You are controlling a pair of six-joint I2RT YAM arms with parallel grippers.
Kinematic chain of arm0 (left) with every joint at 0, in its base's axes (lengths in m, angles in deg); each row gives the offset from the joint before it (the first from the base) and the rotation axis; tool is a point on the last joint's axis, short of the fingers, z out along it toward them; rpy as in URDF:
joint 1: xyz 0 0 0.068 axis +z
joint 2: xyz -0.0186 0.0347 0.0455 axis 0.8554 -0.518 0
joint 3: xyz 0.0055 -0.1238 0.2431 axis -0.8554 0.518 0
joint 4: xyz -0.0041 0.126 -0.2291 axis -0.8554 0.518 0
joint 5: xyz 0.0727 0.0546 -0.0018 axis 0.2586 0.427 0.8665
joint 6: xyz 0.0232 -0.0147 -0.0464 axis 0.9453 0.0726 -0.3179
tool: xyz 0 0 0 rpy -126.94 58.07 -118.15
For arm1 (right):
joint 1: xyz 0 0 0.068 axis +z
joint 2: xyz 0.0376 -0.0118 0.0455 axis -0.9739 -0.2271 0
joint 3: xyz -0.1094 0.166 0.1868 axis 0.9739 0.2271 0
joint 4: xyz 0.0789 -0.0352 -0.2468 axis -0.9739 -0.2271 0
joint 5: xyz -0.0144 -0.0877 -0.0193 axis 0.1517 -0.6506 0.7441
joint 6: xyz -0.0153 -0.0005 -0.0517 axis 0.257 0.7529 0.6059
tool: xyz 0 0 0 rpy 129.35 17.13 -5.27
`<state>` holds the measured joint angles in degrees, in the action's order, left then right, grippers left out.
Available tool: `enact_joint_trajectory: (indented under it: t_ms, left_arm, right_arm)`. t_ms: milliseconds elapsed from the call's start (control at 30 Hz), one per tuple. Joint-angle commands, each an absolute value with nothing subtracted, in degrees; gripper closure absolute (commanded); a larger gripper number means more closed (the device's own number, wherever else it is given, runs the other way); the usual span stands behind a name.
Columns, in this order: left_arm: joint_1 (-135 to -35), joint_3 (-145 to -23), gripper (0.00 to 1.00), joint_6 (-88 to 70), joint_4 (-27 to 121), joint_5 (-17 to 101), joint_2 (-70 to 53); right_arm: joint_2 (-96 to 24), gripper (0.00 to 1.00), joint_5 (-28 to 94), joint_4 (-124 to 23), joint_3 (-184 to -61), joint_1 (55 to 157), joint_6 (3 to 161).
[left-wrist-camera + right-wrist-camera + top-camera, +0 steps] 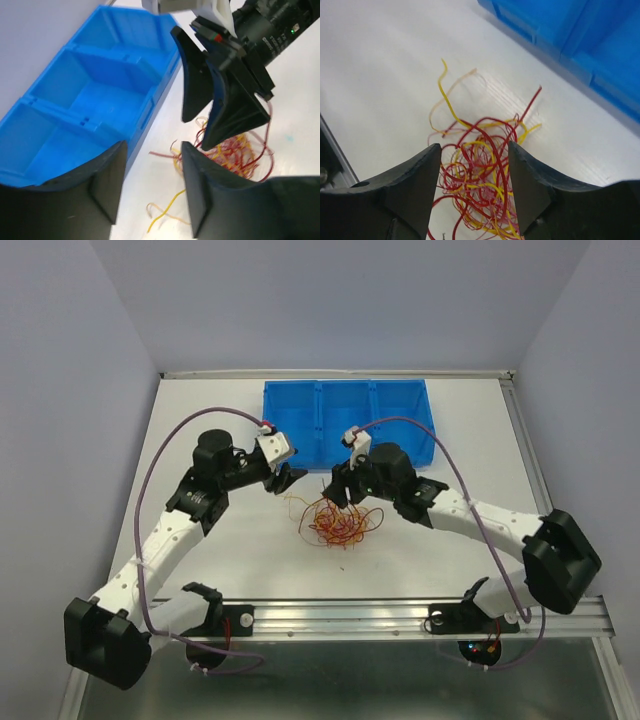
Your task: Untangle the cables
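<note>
The cables [338, 523] lie on the white table as one loose tangle of dark red, yellow-orange and pale strands. My right gripper [475, 147] hangs over the cables [480, 175], open, with its jaws well above the tangle and clamping nothing. My left gripper [153, 150] is open to the left of the heap, with bare table and a few stray strands below it. In the top view the left gripper [285, 478] and right gripper [338, 490] sit close together. The left wrist view shows the right gripper [196, 132] over the cables [240, 152].
A blue bin [350, 420] with three compartments stands just behind the tangle, close to both grippers; the bin [85, 100] fills the left of the left wrist view and the bin [580, 35] shows at the right wrist view's upper right. A metal rail [400, 615] runs along the near edge.
</note>
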<state>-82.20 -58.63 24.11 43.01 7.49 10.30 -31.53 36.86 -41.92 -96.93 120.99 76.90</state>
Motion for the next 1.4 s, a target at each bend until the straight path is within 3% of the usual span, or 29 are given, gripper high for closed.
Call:
enact_joint_trajectory:
  t_ms: [0, 233, 633, 767, 833, 900, 1000, 1067, 1233, 1333, 1367]
  left_arm:
    - [-81.13, -55.31, 0.36, 37.22, 47.82, 11.58, 7.53]
    - [-80.95, -58.46, 0.34, 57.34, 60.20, 7.30, -3.53]
    - [-80.69, -60.84, 0.35, 63.09, 65.84, 6.15, -10.05]
    - [-80.60, -61.81, 0.36, 62.21, 65.67, 6.33, -11.28]
    - [-80.78, -62.34, 0.36, 61.77, 65.58, 6.24, -12.33]
    - [-80.78, -62.78, 0.36, 61.33, 65.14, 6.50, -12.95]
    - [-81.39, -63.74, 0.44, 60.45, 64.53, 7.02, -14.62]
    - [-81.83, -64.18, 0.44, 60.28, 64.44, 7.55, -16.02]
    - [-82.18, -64.62, 0.45, 60.01, 63.56, 8.61, -17.17]
    - [-83.23, -64.62, 0.60, 59.84, 63.82, 8.61, -17.52]
    - [-83.50, -64.62, 0.77, 59.75, 63.82, 9.13, -17.70]
  right_arm:
    - [-36.77, 0.37, 33.97, -46.46, -101.27, 122.23, 78.52]
    - [-39.68, 0.34, 35.28, -49.72, -102.67, 122.40, 80.10]
    - [-44.87, 0.38, 34.93, -55.79, -105.75, 122.58, 81.77]
    - [-44.96, 0.48, 35.28, -58.16, -106.28, 122.49, 82.30]
    - [-44.96, 0.48, 35.02, -58.34, -106.37, 122.58, 82.30]
    - [-44.78, 0.65, 34.67, -58.60, -106.46, 122.49, 82.30]
    - [-44.08, 0.84, 34.23, -58.69, -106.37, 122.58, 82.30]
    - [-43.64, 0.92, 34.66, -58.69, -106.11, 122.58, 82.30]
    - [-42.85, 0.98, 34.93, -58.61, -106.02, 122.58, 82.21]
    - [-42.76, 0.99, 34.93, -58.61, -105.93, 122.58, 82.12]
    - [-42.67, 0.99, 34.93, -58.61, -105.93, 122.58, 82.04]
